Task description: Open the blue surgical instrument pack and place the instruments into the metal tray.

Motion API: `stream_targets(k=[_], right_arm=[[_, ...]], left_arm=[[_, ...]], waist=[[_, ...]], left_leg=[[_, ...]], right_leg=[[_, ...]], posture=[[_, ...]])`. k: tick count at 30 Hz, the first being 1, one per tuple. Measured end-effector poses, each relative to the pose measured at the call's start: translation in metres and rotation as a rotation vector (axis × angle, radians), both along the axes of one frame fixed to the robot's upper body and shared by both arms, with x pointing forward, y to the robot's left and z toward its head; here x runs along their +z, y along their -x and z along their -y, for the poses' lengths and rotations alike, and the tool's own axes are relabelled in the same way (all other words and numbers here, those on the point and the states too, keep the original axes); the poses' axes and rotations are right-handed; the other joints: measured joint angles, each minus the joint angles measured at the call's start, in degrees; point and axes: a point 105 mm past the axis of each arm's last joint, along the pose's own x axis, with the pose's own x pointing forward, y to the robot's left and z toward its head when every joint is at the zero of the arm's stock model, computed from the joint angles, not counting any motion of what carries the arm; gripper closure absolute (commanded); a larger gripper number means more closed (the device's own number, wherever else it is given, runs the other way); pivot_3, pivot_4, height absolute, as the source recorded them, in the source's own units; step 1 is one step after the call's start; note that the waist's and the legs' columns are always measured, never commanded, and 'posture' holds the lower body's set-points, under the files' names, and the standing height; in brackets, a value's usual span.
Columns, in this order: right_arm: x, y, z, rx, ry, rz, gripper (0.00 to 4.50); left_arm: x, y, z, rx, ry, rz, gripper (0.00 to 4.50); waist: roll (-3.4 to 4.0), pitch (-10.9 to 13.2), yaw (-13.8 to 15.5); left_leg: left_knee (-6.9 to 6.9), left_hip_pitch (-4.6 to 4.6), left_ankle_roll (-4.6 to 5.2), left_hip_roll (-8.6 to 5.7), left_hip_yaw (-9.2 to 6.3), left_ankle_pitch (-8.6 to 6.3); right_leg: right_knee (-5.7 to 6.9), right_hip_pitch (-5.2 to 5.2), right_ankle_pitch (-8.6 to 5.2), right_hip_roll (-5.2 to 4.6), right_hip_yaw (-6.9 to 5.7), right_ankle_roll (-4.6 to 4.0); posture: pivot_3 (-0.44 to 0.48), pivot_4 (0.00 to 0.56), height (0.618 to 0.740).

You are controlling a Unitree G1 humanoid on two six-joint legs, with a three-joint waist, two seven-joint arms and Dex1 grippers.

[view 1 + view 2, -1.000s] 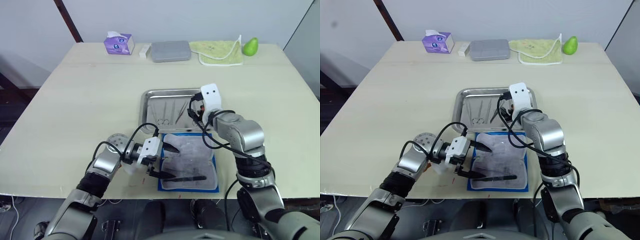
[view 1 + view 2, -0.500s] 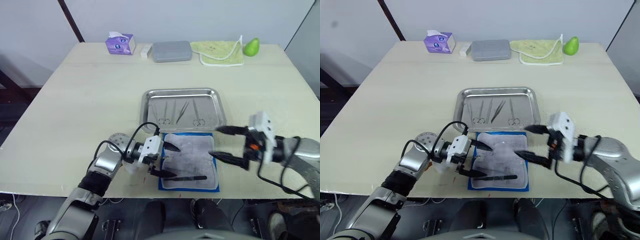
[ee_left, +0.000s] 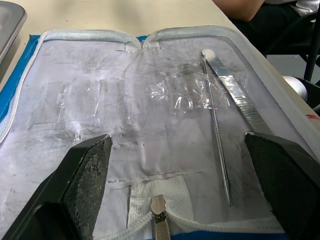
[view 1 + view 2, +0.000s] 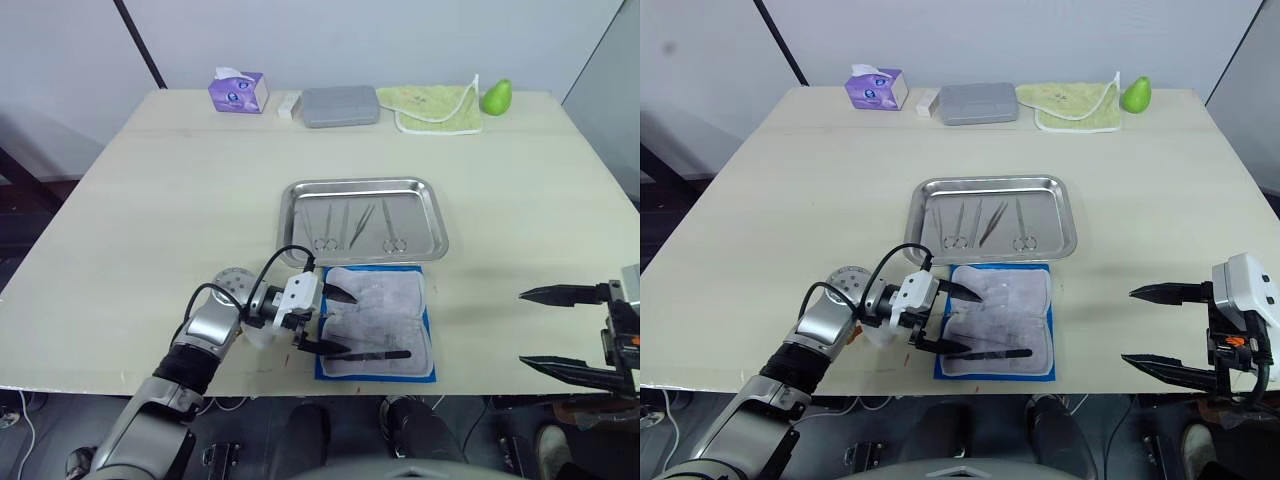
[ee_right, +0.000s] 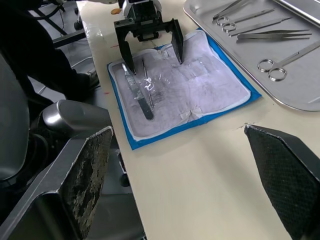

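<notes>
Currently, operator, your scene stands as follows.
Table (image 4: 180,200): you have a pale wooden top carrying everything below.
Pack: your blue surgical instrument pack (image 4: 378,320) lies unfolded, pale lining up, at the table's near edge, just in front of the tray.
Tray: the metal tray (image 4: 364,219) sits mid-table; its near rim is just beside the pack's far edge.
Instruments in tray: five instruments (image 4: 362,225) lie side by side, two with ring handles toward the pack.
Instruments in pack: two slender tools (image 3: 220,120), one flat and one thin probe, rest along the pack's near side.
Left gripper (image 4: 333,318): your fingers stand wide apart over the pack's left part, holding nothing; one tip sits close to the tools.
Right gripper (image 4: 560,330): spread wide and empty, off the table's near right corner, well apart from the pack.
Far edge: tissue box (image 4: 238,91), grey box (image 4: 340,105), green cloth (image 4: 436,105), green pear (image 4: 497,96).
</notes>
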Motion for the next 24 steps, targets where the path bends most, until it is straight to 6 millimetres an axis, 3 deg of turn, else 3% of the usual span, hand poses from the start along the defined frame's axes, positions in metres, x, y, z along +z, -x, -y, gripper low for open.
stream_targets(k=[4,8,9,12,15,24], right_arm=[[-0.002,-0.001,-0.010,-0.003,0.008,0.024,0.04],[-0.020,-0.004,-0.028,-0.004,0.002,0.001,0.04],[-0.037,-0.015,-0.044,-0.039,0.021,0.038,0.04],[-0.055,-0.023,-0.074,-0.022,-0.024,0.019,0.83],[-0.071,-0.024,-0.097,0.025,0.002,0.009,2.03],[-0.102,-0.038,-0.111,0.019,0.106,0.034,2.03]], left_arm=[[0.000,0.000,0.000,-0.001,0.000,0.000,0.00],[0.001,-0.001,0.000,-0.001,0.000,0.003,0.00],[0.001,-0.001,-0.001,-0.001,-0.006,0.000,0.00],[0.001,0.000,-0.001,0.000,-0.007,-0.001,0.00],[0.002,0.000,0.000,-0.002,-0.005,0.002,0.00],[0.003,0.000,0.000,0.003,-0.006,-0.002,0.00]], waist=[[-0.03,0.00,0.01],[0.02,0.01,0.10],[-0.19,0.01,-0.04],[-0.09,0.03,-0.09],[-0.11,0.05,0.09],[-0.12,0.05,0.13]], left_leg=[[0.00,-0.02,0.00,0.00,-0.01,0.00],[0.01,-0.03,0.00,-0.01,0.02,0.00],[0.01,-0.01,0.00,0.03,-0.01,0.00],[0.01,-0.01,0.00,0.03,0.02,0.00],[0.01,-0.07,0.00,0.02,0.01,0.00],[0.02,-0.10,0.00,0.02,0.01,0.00]], right_leg=[[-0.01,0.00,0.00,0.00,0.00,0.00],[0.00,-0.01,0.00,-0.03,0.01,0.00],[-0.02,-0.01,0.00,0.02,0.00,0.00],[-0.01,-0.03,0.00,0.01,0.02,-0.01],[-0.02,-0.05,-0.01,0.00,0.00,-0.02],[-0.03,-0.07,-0.01,-0.01,-0.01,-0.01]], posture=[[0.000,0.150,0.740],[0.000,0.150,0.740],[0.000,0.150,0.740],[0.000,0.150,0.740],[0.000,0.150,0.740],[0.000,0.150,0.740]])
